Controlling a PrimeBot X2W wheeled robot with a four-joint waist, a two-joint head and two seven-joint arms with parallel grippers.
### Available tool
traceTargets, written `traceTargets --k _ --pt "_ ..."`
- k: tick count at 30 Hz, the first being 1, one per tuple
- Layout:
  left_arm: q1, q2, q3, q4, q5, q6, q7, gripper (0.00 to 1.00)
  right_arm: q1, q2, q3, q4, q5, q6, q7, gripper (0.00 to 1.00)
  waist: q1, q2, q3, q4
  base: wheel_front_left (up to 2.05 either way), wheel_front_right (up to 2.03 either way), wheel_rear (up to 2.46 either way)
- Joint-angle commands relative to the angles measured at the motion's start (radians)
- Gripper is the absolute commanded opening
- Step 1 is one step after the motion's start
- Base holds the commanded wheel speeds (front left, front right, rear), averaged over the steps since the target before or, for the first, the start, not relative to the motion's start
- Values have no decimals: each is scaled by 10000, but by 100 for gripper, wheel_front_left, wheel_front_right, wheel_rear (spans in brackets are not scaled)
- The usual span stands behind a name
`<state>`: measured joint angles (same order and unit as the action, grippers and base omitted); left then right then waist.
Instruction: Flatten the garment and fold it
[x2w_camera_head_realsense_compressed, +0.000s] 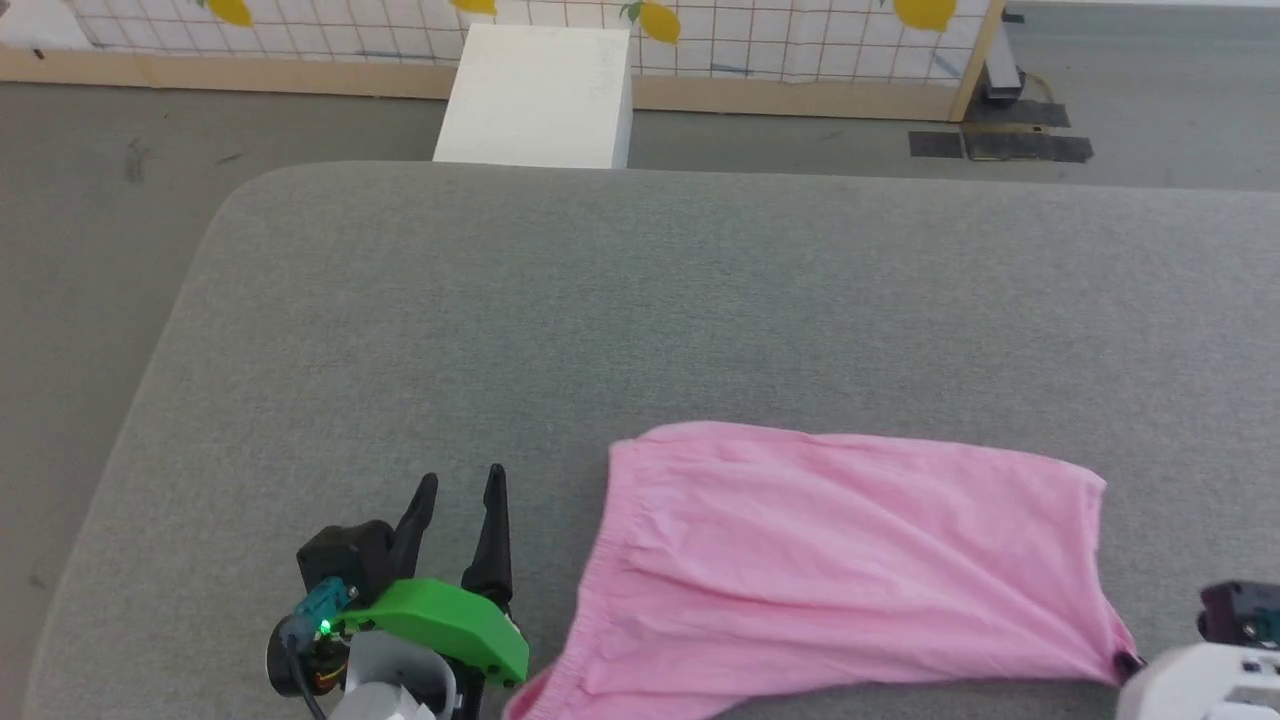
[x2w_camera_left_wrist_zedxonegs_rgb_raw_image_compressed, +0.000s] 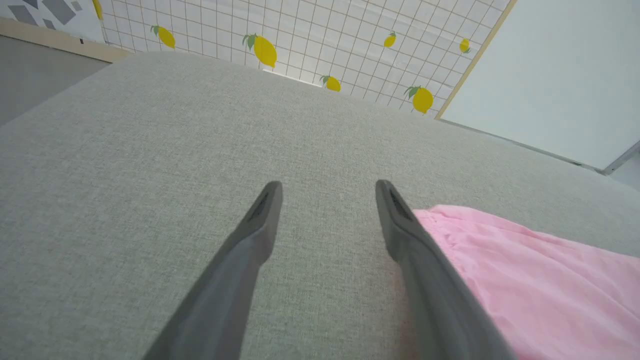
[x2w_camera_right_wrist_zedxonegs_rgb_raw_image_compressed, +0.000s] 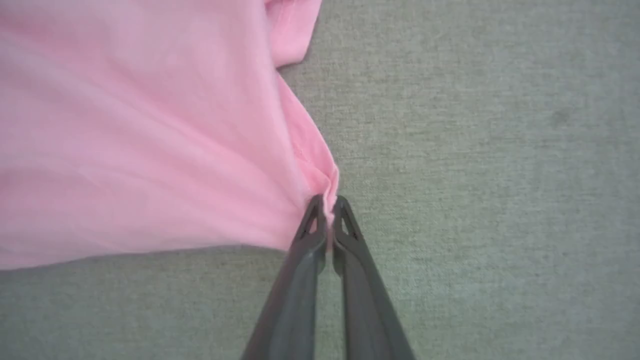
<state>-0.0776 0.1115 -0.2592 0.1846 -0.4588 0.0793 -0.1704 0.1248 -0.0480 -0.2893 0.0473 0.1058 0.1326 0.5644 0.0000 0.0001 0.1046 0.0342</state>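
We count one garment (x2w_camera_head_realsense_compressed: 840, 560), lying on the near right part of the grey bench (x2w_camera_head_realsense_compressed: 600, 300), and two grippers. The right wrist view shows the right gripper (x2w_camera_right_wrist_zedxonegs_rgb_raw_image_compressed: 328, 201) clamped on a bunched garment corner; in the head view this contact is too small to judge. The left wrist view shows the left gripper (x2w_camera_left_wrist_zedxonegs_rgb_raw_image_compressed: 327, 184) with its fingers apart, beside the gathered edge.

A grey padded surface (x2w_camera_head_realsense_compressed: 640, 300) covered in woven cloth, with a rounded corner, spreads beneath and ahead of the left claw (x2w_camera_head_realsense_compressed: 462, 478). Its weave shows between that claw's fingers. The pink garment (x2w_camera_head_realsense_compressed: 850, 560) lies on it, mostly flat, just to the right of the left claw, with its gathered band edge nearest that claw. The opposite corner bunches into folds at the tips of the right claw (x2w_camera_right_wrist_zedxonegs_rgb_raw_image_compressed: 328, 202), and grey cloth runs on to that claw's right.
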Motion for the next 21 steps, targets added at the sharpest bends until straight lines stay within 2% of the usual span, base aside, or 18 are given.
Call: traceTargets --k 1,7,8,11,14,21 --pt "-190 44 -5 26 -15 -69 -61 100 249 -22 -168 -174 30 -19 104 0 0 -1 1 -225 0 0 0" --pt "-284 62 -124 -31 -35 -91 66 100 819 -22 -430 -556 359 -19 460 2 0 -1 37 -769 0 0 0" --pt "-319 73 -165 -15 -49 -141 105 100 819 -22 -461 -610 417 -19 312 100 0 -1 35 -854 0 0 0" --pt "-507 107 -345 1 16 -249 251 100 726 -22 -405 -682 565 -19 -215 100 0 -1 43 -1056 0 0 0" --pt "-964 200 -723 29 287 -391 629 100 471 -22 -330 -892 478 -19 -1214 100 0 -1 102 -1237 0 0 0" --pt "-2639 548 -1924 1122 960 -1043 2849 100 -179 -22 242 -1396 -374 -19 -3124 100 0 -1 296 -1653 0 0 0"
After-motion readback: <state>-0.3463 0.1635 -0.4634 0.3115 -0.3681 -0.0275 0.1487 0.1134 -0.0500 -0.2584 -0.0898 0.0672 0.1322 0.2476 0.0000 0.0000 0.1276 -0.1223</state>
